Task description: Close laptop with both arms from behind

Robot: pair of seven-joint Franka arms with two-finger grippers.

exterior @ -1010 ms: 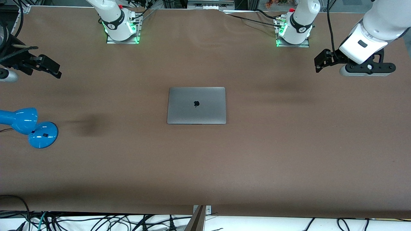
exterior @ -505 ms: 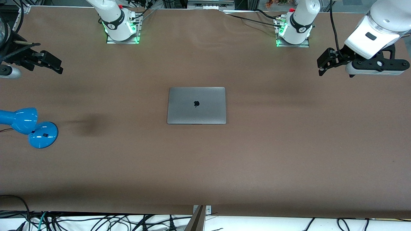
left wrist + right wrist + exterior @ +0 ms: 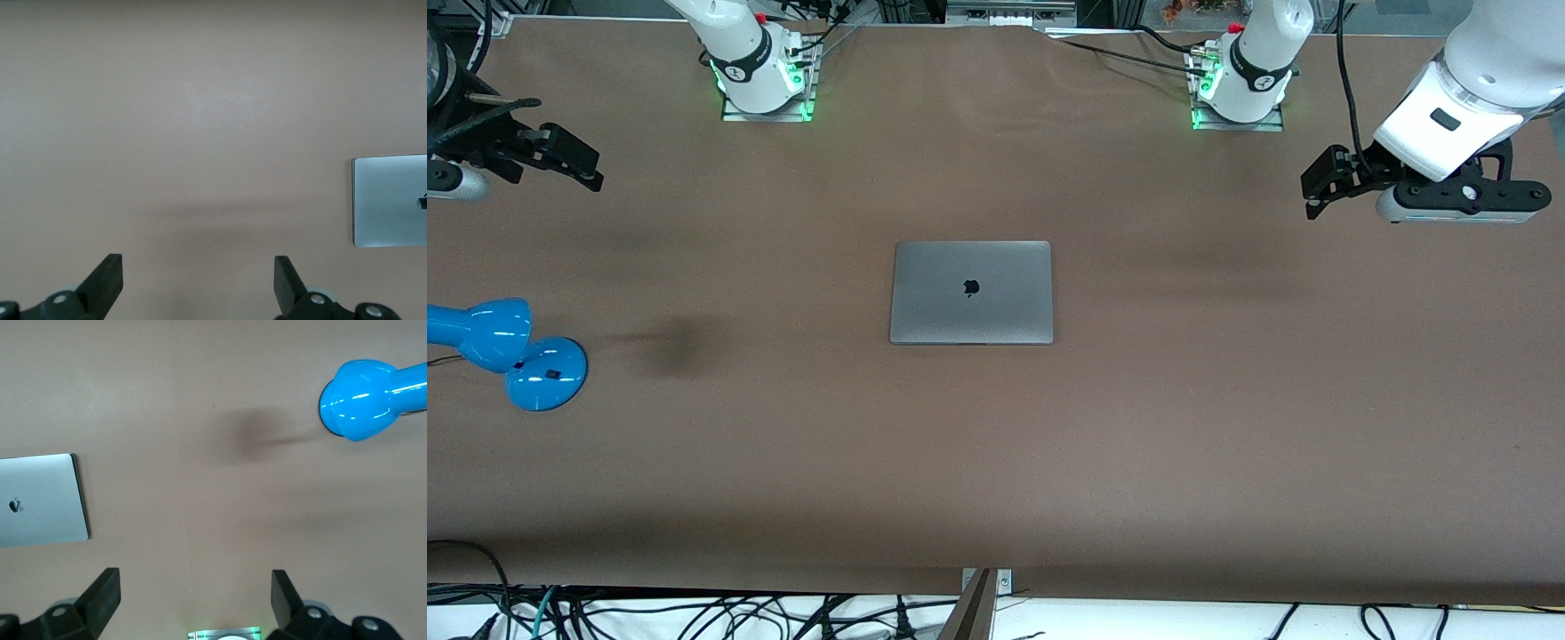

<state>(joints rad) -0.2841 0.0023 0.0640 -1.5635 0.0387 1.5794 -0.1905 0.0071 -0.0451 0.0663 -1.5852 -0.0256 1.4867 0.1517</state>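
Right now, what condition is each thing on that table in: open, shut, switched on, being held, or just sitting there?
Laptop: shut, lid flat with the logo up, lying at the middle of the table, nothing touching it.
Left pincer: open, empty, up over the left arm's end of the table.
Right pincer: open, empty, up over the right arm's end of the table.
Blue lamp: resting on the table at the right arm's end; whether it is lit cannot be seen.

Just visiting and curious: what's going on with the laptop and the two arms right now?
Left gripper open, over bare table at its own end. Right gripper open, over its end, above the blue lamp. Laptop shut flat, mid-table, untouched. Nothing in the way.
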